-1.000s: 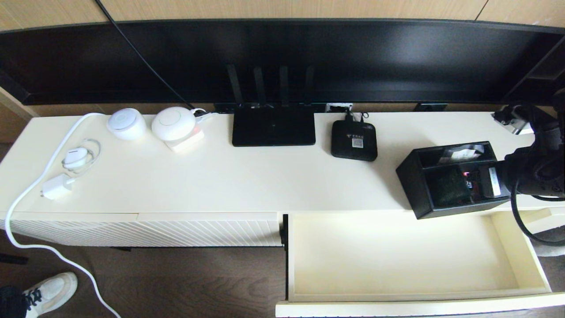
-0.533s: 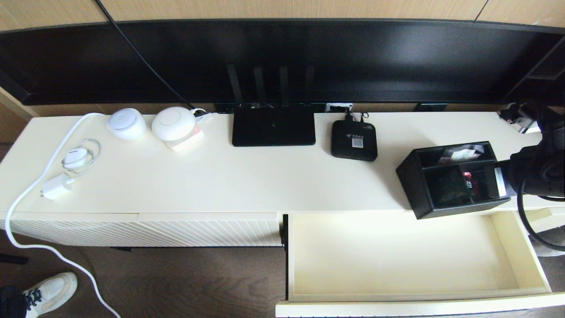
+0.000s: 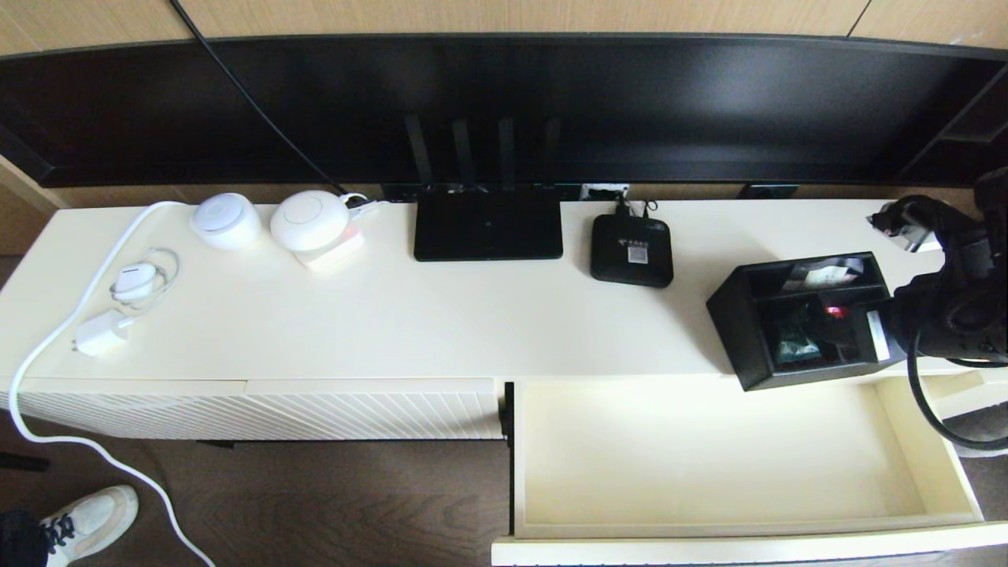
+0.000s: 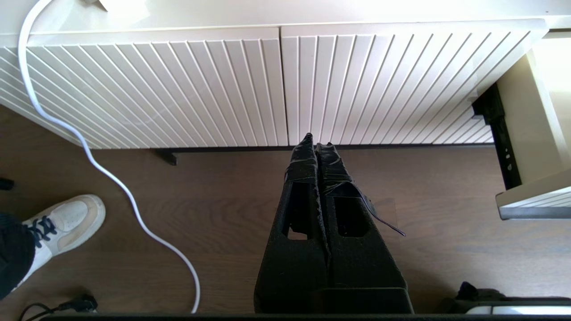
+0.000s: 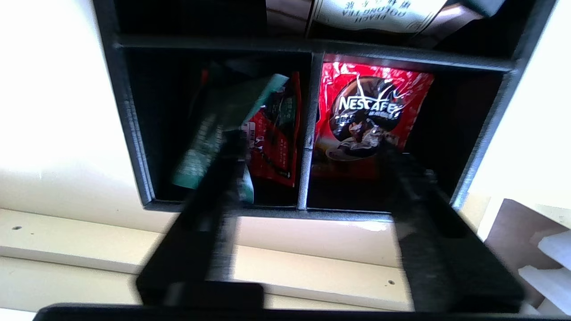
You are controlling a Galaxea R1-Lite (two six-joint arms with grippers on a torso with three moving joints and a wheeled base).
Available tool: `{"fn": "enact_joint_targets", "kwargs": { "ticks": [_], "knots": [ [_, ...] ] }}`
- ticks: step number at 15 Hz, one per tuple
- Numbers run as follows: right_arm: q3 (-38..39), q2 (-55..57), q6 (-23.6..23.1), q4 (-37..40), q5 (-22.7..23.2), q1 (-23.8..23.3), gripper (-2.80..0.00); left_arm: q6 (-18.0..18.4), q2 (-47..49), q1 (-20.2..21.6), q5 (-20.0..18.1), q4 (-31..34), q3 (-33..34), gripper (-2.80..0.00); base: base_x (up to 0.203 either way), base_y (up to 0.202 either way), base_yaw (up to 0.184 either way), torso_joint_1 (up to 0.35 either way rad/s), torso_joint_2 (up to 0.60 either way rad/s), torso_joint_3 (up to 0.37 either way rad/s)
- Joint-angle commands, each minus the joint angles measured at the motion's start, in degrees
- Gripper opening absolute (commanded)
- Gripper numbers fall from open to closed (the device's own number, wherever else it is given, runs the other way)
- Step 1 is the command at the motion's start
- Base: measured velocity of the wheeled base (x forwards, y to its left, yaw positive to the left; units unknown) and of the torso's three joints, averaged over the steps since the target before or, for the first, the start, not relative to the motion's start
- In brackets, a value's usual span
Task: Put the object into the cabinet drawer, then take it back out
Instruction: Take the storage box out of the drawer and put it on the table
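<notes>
The object, a black three-compartment organizer box [image 3: 744,319], stands on the cabinet top at the right, just behind the cabinet drawer [image 3: 937,465], which is pulled out and bare inside. In the right wrist view the box [image 5: 308,129] holds red sachets and a green packet. My right gripper [image 5: 312,149] is open at the box's right end [image 3: 894,329], one finger over each square compartment, the divider wall between them, gripping nothing. My left gripper [image 4: 317,142] is shut and empty, high over the floor in front of the closed ribbed panels.
A black router [image 3: 488,224] and a small black set-top box [image 3: 631,250] sit at the back of the top. Two white round devices [image 3: 228,220], a charger and a white cable [image 3: 102,331] lie at the left. A shoe [image 3: 87,520] is on the floor.
The right gripper's fingers have spread from shut to open at the box's right end, and the arm has shifted slightly. The box stays in place.
</notes>
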Motion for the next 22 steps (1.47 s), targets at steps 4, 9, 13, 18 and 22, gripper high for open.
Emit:
{"fn": "enact_joint_targets", "kwargs": {
  "ticks": [4, 9, 13, 18, 22],
  "knots": [
    [-1.4, 3.1, 0.8, 0.1, 0.4, 0.1, 0.0, 0.0, 0.0, 0.0, 0.0, 0.0, 0.0, -2.8, 0.0, 0.0, 0.0, 0.0, 0.0, 0.0],
    [-3.8, 6.0, 1.8, -0.3, 0.5, 0.5, 0.0, 0.0, 0.0, 0.0, 0.0, 0.0, 0.0, -2.8, 0.0, 0.0, 0.0, 0.0, 0.0, 0.0],
    [-6.9, 7.8, 5.2, -0.3, 0.8, 1.3, 0.0, 0.0, 0.0, 0.0, 0.0, 0.0, 0.0, -2.8, 0.0, 0.0, 0.0, 0.0, 0.0, 0.0],
    [-8.7, 9.2, 6.6, -0.8, 0.7, 1.5, 0.0, 0.0, 0.0, 0.0, 0.0, 0.0, 0.0, -2.8, 0.0, 0.0, 0.0, 0.0, 0.0, 0.0],
    [-8.4, 9.9, 6.4, -3.9, 0.6, 1.5, 0.0, 0.0, 0.0, 0.0, 0.0, 0.0, 0.0, -2.8, 0.0, 0.0, 0.0, 0.0, 0.0, 0.0]
  ]
}}
